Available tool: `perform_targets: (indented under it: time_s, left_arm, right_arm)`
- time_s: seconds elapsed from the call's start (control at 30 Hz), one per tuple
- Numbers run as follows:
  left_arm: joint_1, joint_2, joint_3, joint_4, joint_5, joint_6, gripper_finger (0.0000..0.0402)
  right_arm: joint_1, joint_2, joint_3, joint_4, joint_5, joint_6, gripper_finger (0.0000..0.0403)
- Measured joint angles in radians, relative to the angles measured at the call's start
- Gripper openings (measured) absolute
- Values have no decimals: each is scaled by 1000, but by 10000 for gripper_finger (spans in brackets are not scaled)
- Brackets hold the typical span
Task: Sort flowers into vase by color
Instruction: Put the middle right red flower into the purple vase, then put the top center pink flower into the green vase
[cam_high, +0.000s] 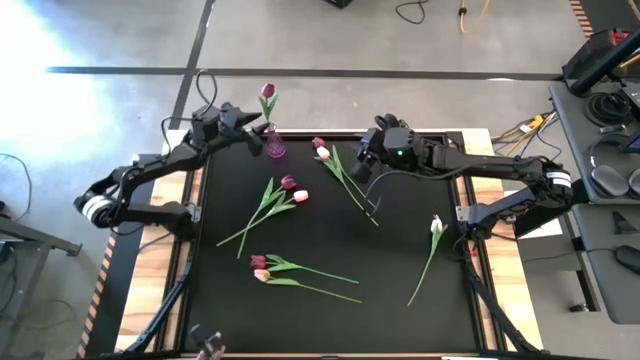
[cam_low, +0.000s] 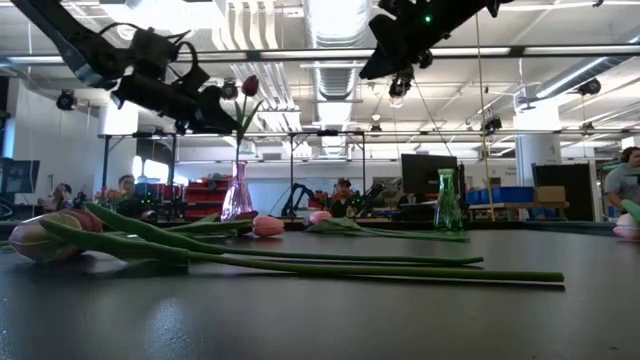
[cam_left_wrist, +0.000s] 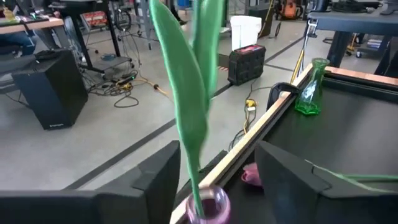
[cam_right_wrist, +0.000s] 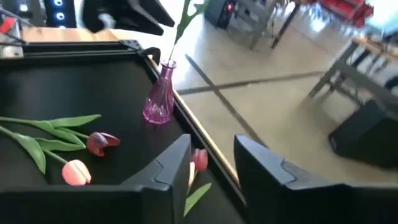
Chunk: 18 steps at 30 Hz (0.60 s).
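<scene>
Both claws stand parted, gripping nothing. Between the left claw's (cam_left_wrist: 214, 180) fingers a maroon tulip (cam_high: 267, 92) rises upright, its stem dropping into the pink vase (cam_high: 274, 147) just below. Beneath the right claw (cam_right_wrist: 211, 165) two tulips (cam_high: 322, 150) lie flat, heads under it, stems running away across the surface (cam_high: 400, 250). Farther out lie five more flowers (cam_high: 290, 190) and a green vase (cam_low: 447, 203).

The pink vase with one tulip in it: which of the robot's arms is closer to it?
The left. Its tool hangs open right beside the pink vase, fingers either side of the tulip stem. The right tool is farther off, above the loose tulips mid-table.
</scene>
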Motion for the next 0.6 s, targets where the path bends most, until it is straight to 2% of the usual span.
perform_targets:
  time_s: [0.17, 0.4, 0.5, 0.6]
  left_arm:
    - [0, -123, -122, 85, 0, -41, 205]
    - [-12, -278, -284, 211, 4, -89, 200]
    - [-17, -307, -337, 263, 3, -116, 199]
    - [-25, -315, -373, 290, 4, -128, 198]
  right_arm:
    - [-30, 63, 1, -15, -19, 76, 135]
    - [-110, 265, 32, -42, -190, 275, 126]
    - [-153, 354, 66, -62, -319, 350, 128]
    - [-173, 441, 101, -105, -365, 385, 139]
